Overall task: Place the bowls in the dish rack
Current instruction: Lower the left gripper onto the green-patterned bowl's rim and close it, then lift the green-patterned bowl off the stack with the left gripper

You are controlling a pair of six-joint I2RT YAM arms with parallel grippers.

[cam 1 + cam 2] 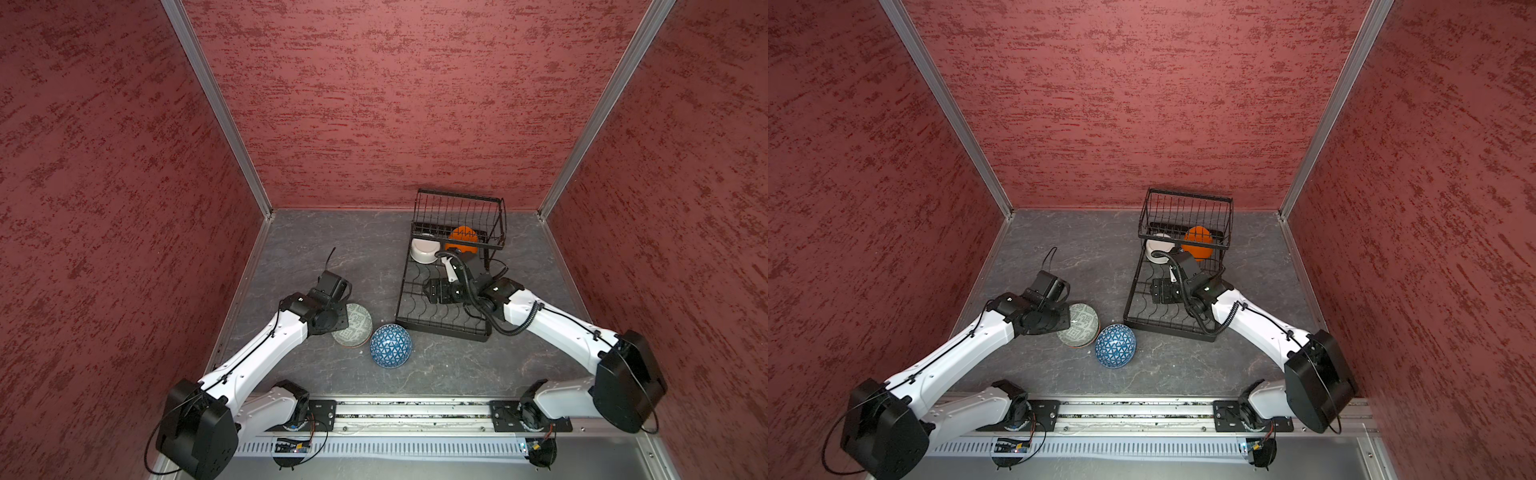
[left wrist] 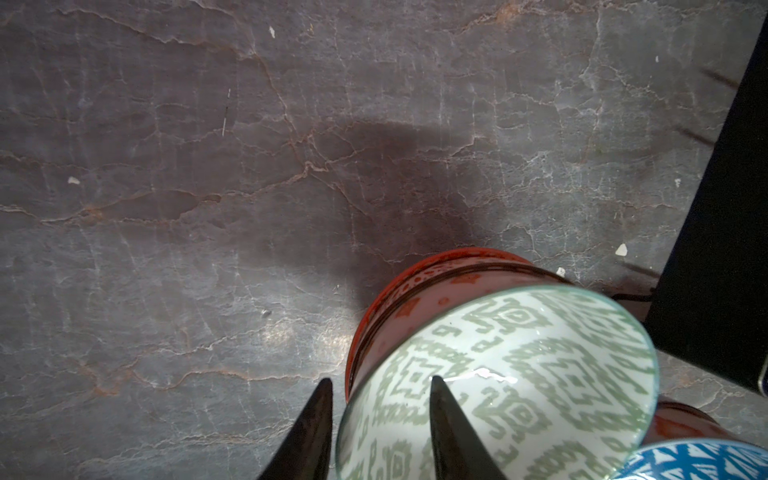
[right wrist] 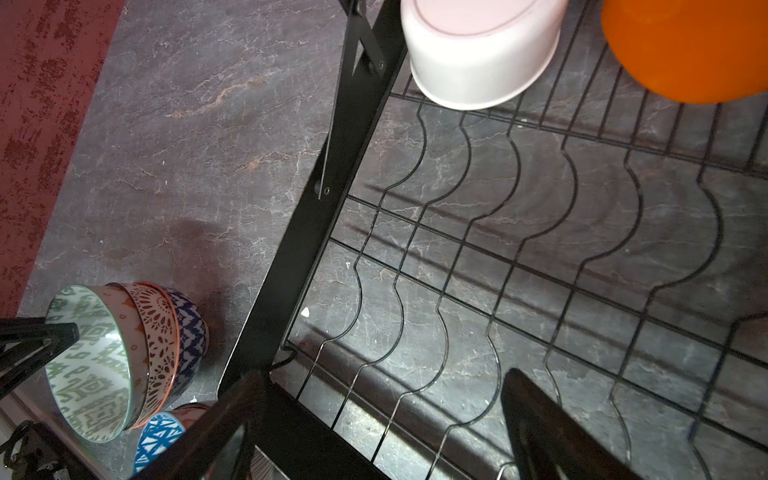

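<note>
Straddles the rim of the grey-green patterned bowl with the left gripper: one finger inside, one outside, partway apart; cannot tell whether clamped yet. Finds that bowl standing upright on the grey table, nested with a red-and-white lace-patterned bowl and a blue zigzag bowl. Shows a blue triangle-patterned bowl right side up just beside the stack. Holds the right gripper wide and empty over the wavy base of the dish rack. Has the white bowl and orange bowl at the rack's far end, under the upper basket.
</note>
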